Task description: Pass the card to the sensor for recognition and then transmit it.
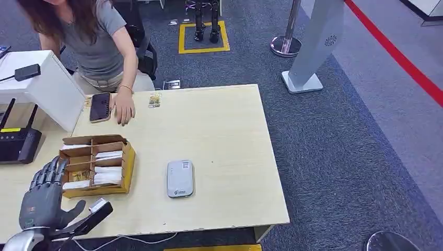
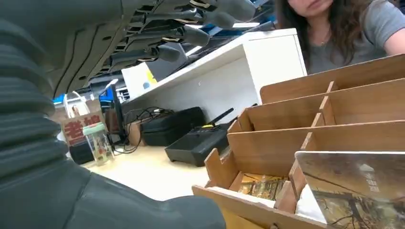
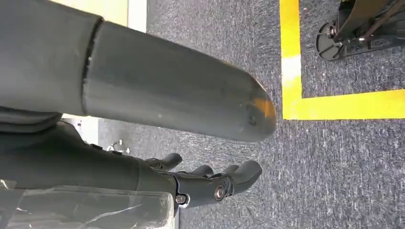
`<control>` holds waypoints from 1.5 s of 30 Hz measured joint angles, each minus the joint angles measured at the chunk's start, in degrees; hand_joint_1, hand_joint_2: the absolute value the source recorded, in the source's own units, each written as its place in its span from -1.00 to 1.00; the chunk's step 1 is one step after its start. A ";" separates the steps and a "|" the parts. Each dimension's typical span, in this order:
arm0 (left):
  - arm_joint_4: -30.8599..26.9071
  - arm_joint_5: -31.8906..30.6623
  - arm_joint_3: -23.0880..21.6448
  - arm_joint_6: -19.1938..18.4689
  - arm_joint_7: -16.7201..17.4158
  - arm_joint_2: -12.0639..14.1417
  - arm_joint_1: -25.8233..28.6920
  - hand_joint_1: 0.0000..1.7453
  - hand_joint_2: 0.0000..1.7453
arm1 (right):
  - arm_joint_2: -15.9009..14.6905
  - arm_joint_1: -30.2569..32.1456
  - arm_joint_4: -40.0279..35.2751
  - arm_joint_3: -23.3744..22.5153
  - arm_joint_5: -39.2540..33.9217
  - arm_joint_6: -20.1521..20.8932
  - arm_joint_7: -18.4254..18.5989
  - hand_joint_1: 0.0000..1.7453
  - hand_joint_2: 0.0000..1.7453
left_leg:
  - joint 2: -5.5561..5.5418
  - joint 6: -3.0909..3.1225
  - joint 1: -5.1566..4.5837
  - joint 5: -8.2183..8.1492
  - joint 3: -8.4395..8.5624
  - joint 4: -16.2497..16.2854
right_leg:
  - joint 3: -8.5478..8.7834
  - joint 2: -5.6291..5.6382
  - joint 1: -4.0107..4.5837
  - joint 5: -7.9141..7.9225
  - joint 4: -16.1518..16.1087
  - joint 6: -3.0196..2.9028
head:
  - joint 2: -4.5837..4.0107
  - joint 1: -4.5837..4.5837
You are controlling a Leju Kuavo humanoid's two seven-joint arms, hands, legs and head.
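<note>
— Nearest to us is our left hand point(image 1: 44, 196), low at the table's point(image 1: 230, 130) near left corner, palm down, fingers spread and straight, with nothing in them. Do we see the same from the wrist?

— We do: the fingers point(image 2: 191, 36) stretch out above the wooden card box point(image 2: 305, 138), apart from it, touching nothing.

— And the cards?

— They lie in the box point(image 1: 96, 164), just right of our left hand. White cards point(image 1: 107, 172) fill several compartments. From the wrist we see a card with a brownish picture point(image 2: 356, 188) standing at the box's near end, and another patterned one point(image 2: 262, 186) flat in a compartment beside it.

— What sits to the left of all that?

— A black router point(image 1: 18, 144) with its antennas up, next to a white cabinet point(image 1: 47, 86).

— Moving right from the box?

— The grey-white sensor point(image 1: 180, 178) lies flat on the tabletop, near the box but apart from it, with nothing on it.

— Farther back?

— A person in a grey shirt point(image 1: 99, 44) sits at the far edge, one hand point(image 1: 124, 107) resting on the table just beside a phone point(image 1: 100, 106). A small card point(image 1: 154, 99) lies right of that hand.

— Our right hand?

— It point(image 3: 205, 183) hangs over grey carpet beside yellow floor tape point(image 3: 334, 102), fingers loosely curled and holding nothing.
</note>
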 joint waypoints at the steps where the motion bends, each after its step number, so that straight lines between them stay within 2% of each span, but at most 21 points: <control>1: 0.07 -0.20 -0.28 0.00 -0.07 0.26 -0.08 -1.00 1.00 | 0.00 0.01 0.00 0.04 0.22 0.00 0.00 -1.00 -1.00 | 0.00 0.00 0.00 0.00 0.00 0.00 | -0.01 0.00 0.00 0.00 0.00 0.00 | 0.00 0.00; 15: 5.62 -1.97 -8.39 -2.25 -2.25 3.98 -5.98 -1.00 1.00 | -0.31 0.01 0.00 2.19 2.45 -0.28 0.41 -1.00 -1.00 | 0.00 -0.02 0.00 0.02 0.00 0.00 | 0.00 0.01 0.00 0.01 0.00 0.00 | 0.00 0.00; 24: 6.19 -1.64 -11.45 -3.37 -2.27 5.99 -7.03 -1.00 1.00 | -0.33 0.01 0.00 2.47 2.38 -0.33 0.41 -1.00 -1.00 | 0.00 -0.02 0.00 0.01 0.00 0.00 | -0.01 0.01 0.00 0.00 0.00 0.00 | 0.00 -0.02; 29: 6.32 -1.62 -12.50 -3.58 -2.19 6.12 -7.40 -1.00 1.00 | -0.35 0.01 0.00 2.47 2.38 -0.33 0.39 -1.00 -1.00 | 0.00 -0.02 0.00 0.02 0.00 0.00 | 0.00 0.01 0.00 0.01 0.00 0.00 | 0.00 -0.02; 31: 6.42 -1.53 -12.87 -3.61 -1.97 6.12 -7.57 -0.94 1.00 | -0.35 0.02 0.00 2.47 2.38 -0.35 0.39 -1.00 -1.00 | 0.00 -0.02 0.00 0.02 0.00 0.00 | 0.00 0.01 0.00 0.01 0.00 0.00 | 0.00 -0.02; 32: 6.49 -1.49 -12.96 -3.61 -1.84 6.12 -7.64 -0.66 1.00 | -0.35 0.01 0.00 2.47 2.38 -0.35 0.39 -1.00 -1.00 | 0.00 -0.02 0.00 0.02 0.00 0.00 | 0.00 0.01 0.00 0.01 0.00 0.00 | 0.00 0.00; 33: 6.54 -1.46 -13.05 -3.61 -1.81 6.12 -7.72 0.26 1.00 | -0.35 0.02 0.00 2.47 2.38 -0.35 0.39 -1.00 -1.00 | 0.00 -0.02 0.00 0.02 0.00 0.00 | 0.00 0.01 0.00 0.01 0.00 0.00 | 0.00 -0.02; 34: 6.56 -1.46 -13.09 -3.63 -1.79 6.12 -7.77 0.26 1.00 | -0.35 0.03 0.00 2.47 2.38 -0.35 0.41 -1.00 -1.00 | 0.00 -0.02 0.00 0.02 0.00 0.00 | 0.00 0.01 0.00 0.01 0.00 0.00 | 0.00 0.00; 35: 6.60 -1.44 -13.14 -3.63 -1.77 6.12 -7.83 0.94 1.00 | -0.37 0.03 0.00 2.47 2.38 -0.35 0.39 -1.00 -1.00 | 0.00 -0.02 0.00 0.01 0.00 0.00 | 0.00 0.01 0.00 0.01 0.00 0.00 | 0.00 0.00; 36: 6.69 -1.44 -13.16 -3.63 -1.77 6.12 -7.89 1.00 1.00 | -0.37 0.02 0.00 2.47 2.38 -0.35 0.39 -1.00 -1.00 | 0.00 -0.02 0.00 0.01 0.00 0.00 | 0.00 0.01 0.00 0.01 0.00 0.00 | 0.00 -0.02; 45: 7.13 -1.44 -14.21 -3.80 -1.68 6.05 -8.04 1.00 1.00 | -0.42 0.03 0.00 2.47 2.38 -0.37 0.41 -1.00 -1.00 | 0.00 -0.02 0.00 0.01 0.00 0.00 | 0.00 0.01 0.00 0.01 0.00 0.00 | 0.00 0.00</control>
